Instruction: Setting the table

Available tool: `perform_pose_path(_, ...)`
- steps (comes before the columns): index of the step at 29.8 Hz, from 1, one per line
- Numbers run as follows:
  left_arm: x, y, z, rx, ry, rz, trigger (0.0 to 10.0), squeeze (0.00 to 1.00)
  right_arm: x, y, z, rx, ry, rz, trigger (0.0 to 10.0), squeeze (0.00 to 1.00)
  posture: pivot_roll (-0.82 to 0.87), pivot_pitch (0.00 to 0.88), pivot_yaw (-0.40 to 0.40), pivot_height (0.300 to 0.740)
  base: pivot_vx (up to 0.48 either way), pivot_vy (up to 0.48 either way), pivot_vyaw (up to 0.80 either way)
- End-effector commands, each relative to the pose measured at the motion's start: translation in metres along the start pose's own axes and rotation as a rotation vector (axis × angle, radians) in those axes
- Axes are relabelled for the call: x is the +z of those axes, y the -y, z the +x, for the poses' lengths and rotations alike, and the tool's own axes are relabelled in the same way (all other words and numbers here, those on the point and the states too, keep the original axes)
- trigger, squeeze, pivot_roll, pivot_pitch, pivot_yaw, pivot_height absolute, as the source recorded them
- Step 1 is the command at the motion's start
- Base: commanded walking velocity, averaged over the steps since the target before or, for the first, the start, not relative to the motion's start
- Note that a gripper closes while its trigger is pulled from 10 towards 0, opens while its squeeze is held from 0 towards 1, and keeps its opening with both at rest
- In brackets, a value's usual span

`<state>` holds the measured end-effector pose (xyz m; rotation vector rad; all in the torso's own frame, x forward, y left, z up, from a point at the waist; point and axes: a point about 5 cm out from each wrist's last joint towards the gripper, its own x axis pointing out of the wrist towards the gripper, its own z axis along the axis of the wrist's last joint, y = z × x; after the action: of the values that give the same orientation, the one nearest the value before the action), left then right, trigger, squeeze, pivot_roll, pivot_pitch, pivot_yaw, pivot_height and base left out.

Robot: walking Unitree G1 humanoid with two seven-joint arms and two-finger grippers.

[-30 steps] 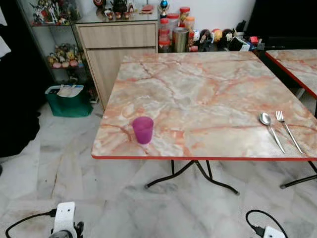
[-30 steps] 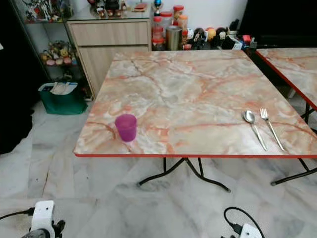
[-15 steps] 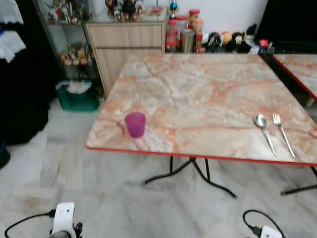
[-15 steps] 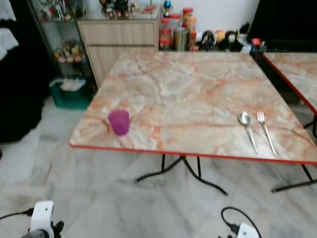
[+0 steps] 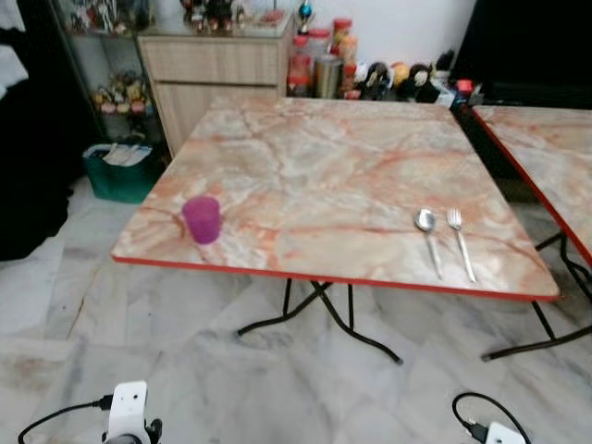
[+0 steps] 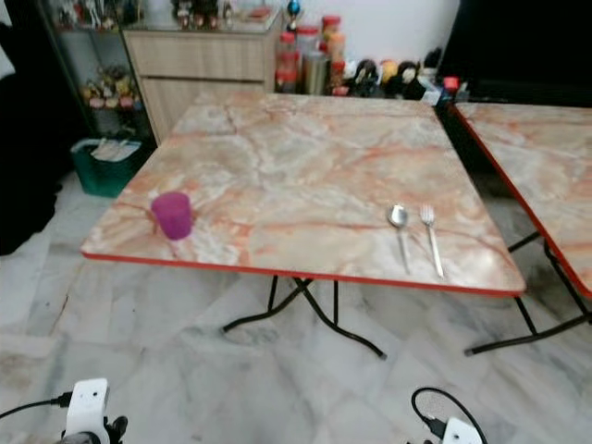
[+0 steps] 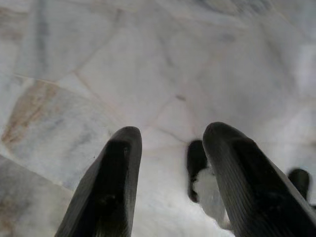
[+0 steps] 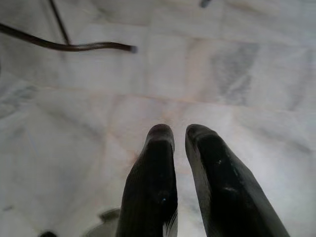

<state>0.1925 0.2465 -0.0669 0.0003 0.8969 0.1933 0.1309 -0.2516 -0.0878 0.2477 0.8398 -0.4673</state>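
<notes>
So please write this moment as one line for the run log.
phase: facing table | on table: purple cup, spoon, fork | left gripper: open, over floor | right gripper: nearly closed, empty

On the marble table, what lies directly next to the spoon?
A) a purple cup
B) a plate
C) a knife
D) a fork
D: the fork lies parallel beside the spoon near the table's front right edge, while the purple cup stands far off at the front left corner.
</notes>
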Motion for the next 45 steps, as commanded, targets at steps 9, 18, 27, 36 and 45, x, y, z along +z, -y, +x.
perform_pose_path(9,0.011,-0.013,0.0,0.042,0.031,-0.015,10.0,0.0,0.006,-0.001,0.001,0.009,0.047,-0.03,10.0,0.0,0.05,0.0,-0.007,0.74,0.0,0.0,0.0)
perform_pose_path(18,0.006,-0.036,-0.005,0.064,0.037,-0.038,10.0,0.0,0.017,-0.002,-0.001,0.018,0.168,-0.054,10.0,0.0,0.04,0.0,-0.003,0.74,0.0,0.0,0.0)
perform_pose_path(27,-0.003,-0.033,-0.006,0.059,0.019,-0.026,10.0,0.0,0.132,-0.004,0.006,0.064,0.51,-0.101,10.0,0.0,0.03,0.0,-0.001,0.74,0.0,0.0,0.0)
perform_pose_path(36,-0.012,-0.024,-0.006,0.049,0.006,-0.015,10.0,0.0,0.146,-0.002,-0.003,0.071,0.632,-0.097,10.0,0.01,0.02,0.0,0.004,0.74,0.0,0.0,0.0)
perform_pose_path(45,-0.011,-0.018,-0.005,0.041,0.009,-0.008,10.0,0.0,0.184,-0.016,-0.017,0.119,0.768,-0.136,10.0,1.0,0.02,0.0,0.0,0.74,0.0,0.0,0.0)
